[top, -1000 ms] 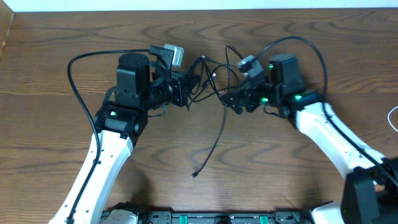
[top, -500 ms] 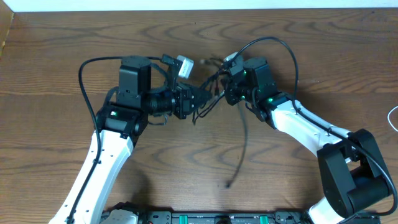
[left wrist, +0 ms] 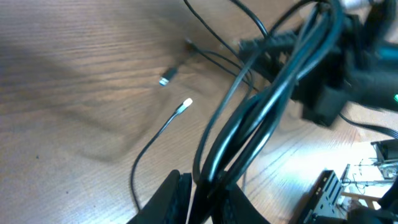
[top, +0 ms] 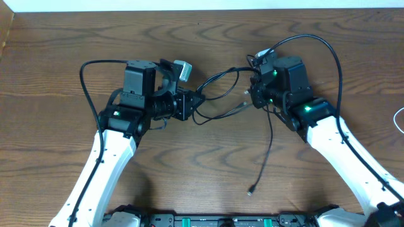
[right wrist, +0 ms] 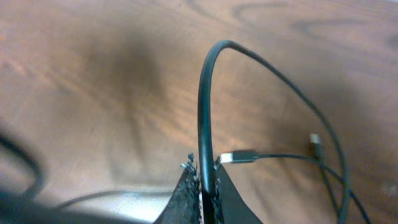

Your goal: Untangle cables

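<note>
My left gripper (left wrist: 200, 186) is clamped on the bundled cables (left wrist: 267, 112) and my right gripper (right wrist: 204, 180) is pinched on one black strand (right wrist: 201, 112), loops strung between them: mid pull-apart I'd say, next needs a slow, wider spread.

A dark brown wood-grain tabletop (top: 50, 63) fills the view under even light. A pale white strip (top: 189, 4) runs just beyond its far edge.
</note>
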You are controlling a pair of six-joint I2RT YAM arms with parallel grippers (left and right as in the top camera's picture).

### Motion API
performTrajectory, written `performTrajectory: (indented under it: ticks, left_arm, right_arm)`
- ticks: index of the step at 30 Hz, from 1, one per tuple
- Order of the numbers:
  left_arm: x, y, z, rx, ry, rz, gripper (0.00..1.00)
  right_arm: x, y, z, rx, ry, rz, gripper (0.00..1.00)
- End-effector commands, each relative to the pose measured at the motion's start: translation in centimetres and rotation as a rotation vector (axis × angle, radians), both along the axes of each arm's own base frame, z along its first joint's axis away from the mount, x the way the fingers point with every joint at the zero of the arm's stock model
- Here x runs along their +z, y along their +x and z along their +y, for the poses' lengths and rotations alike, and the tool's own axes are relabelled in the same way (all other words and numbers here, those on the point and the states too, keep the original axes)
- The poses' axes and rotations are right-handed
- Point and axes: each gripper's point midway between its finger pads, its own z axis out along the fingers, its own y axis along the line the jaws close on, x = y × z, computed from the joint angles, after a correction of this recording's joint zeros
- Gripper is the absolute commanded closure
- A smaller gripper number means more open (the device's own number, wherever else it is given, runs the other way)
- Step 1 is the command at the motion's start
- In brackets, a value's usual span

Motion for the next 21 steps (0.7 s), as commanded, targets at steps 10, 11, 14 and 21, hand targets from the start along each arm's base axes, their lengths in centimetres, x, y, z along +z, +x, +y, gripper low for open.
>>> performTrajectory:
  ticks: [10, 11, 14, 21]
  left_arm:
    - [-3.8, 0.7, -2.8, -0.101, -0.044, 0.106, 0.92]
    - [-3.4, 0.5, -3.5, -0.132, -0.067, 0.096, 0.92]
    - [-2.2, -0.1, -5.2, -0.207, -0.124, 0.057, 0.92]
    - [0.0, -1.6, -7.1, -0.336, -0.232, 0.018, 0.92]
  right_arm:
    - [-1.4, -5.0, 0.7, 0.148, 0.106, 0.224, 0.99]
    - [-1.7, -5.2, 0.6, 0.144, 0.098, 0.241, 0.99]
    - [-2.8, -5.8, 0.2, 0.132, 0.075, 0.288, 0.99]
    - [-6.4, -5.7, -0.5, 0.096, 0.016, 0.390, 0.99]
